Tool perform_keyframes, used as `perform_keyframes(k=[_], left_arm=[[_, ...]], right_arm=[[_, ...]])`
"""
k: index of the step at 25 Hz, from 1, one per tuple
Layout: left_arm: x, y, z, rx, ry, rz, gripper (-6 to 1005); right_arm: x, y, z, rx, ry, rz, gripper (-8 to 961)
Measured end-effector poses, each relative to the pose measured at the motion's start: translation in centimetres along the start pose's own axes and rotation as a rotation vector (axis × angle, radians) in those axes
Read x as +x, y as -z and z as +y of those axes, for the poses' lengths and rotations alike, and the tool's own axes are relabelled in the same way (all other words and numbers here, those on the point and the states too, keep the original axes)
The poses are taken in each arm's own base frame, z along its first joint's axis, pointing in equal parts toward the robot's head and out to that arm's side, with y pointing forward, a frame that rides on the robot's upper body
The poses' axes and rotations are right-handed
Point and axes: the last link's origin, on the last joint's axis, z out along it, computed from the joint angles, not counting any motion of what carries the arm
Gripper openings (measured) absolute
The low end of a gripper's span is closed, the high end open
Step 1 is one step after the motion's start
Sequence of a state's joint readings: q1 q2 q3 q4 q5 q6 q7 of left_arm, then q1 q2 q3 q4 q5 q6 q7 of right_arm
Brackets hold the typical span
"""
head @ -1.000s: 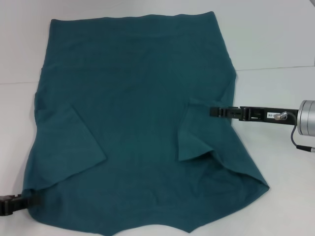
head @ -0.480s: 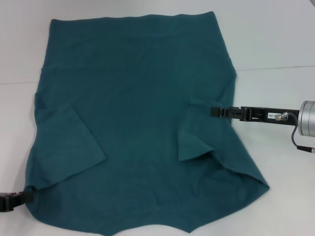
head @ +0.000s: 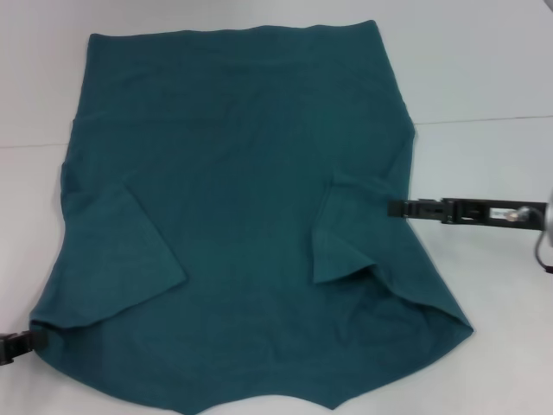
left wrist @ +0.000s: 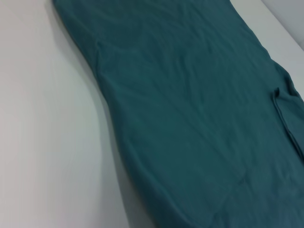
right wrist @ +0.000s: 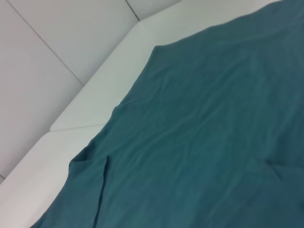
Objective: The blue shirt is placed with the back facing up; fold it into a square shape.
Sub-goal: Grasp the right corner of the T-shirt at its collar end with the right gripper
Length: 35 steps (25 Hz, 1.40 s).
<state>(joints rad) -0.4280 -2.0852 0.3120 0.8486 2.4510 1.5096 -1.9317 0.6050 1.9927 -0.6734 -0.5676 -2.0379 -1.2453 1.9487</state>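
Observation:
The blue shirt point(head: 242, 199) lies flat on the white table, its hem at the far side. Both short sleeves are folded inward over the body: one flap on the left point(head: 130, 259), one on the right point(head: 341, 238). My left gripper point(head: 15, 346) sits low at the shirt's near left corner, just at the cloth's edge. Coming in from the right, my right gripper point(head: 399, 208) has its tip at the shirt's right edge beside the folded sleeve. The left wrist view shows the shirt point(left wrist: 190, 118) from its side, and the right wrist view shows the shirt point(right wrist: 213, 142) too.
The white table point(head: 484, 78) shows bare surface left, right and behind the shirt. A seam line point(head: 484, 118) crosses the table on the right. In the right wrist view the table's edge point(right wrist: 95, 90) runs beside a pale tiled floor.
My right gripper has pulled back to the right, off the folded sleeve to the shirt's edge. My left gripper has slid left, further out of view. The shirt's near left corner shifted slightly.

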Motion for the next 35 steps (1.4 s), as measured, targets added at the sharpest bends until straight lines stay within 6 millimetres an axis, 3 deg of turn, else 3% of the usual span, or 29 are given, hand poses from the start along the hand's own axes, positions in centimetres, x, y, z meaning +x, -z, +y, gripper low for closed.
perform_keyframes(k=[8,13,21,35], left_arm=[[-0.1,0.8,-0.5,0.01,0.032,0.035,19],[-0.1,0.8,-0.5,0.009,0.031,0.038,19],[-0.2,0.8,-0.4,-0.002,0.029,0.039,18],[-0.1,0.7,-0.2,-0.011,0.028,0.039,19]], right_arm=[[1.1,3.4,-1.5,0.007,-0.133,0.071,915],[2.5,4.3,-2.1,0.023,-0.186,0.11,915],[4.0,3.8,-2.1,0.047,-0.197,0.174,915],[4.0,1.7,-2.3,0.115,-0.174,0.139,914]])
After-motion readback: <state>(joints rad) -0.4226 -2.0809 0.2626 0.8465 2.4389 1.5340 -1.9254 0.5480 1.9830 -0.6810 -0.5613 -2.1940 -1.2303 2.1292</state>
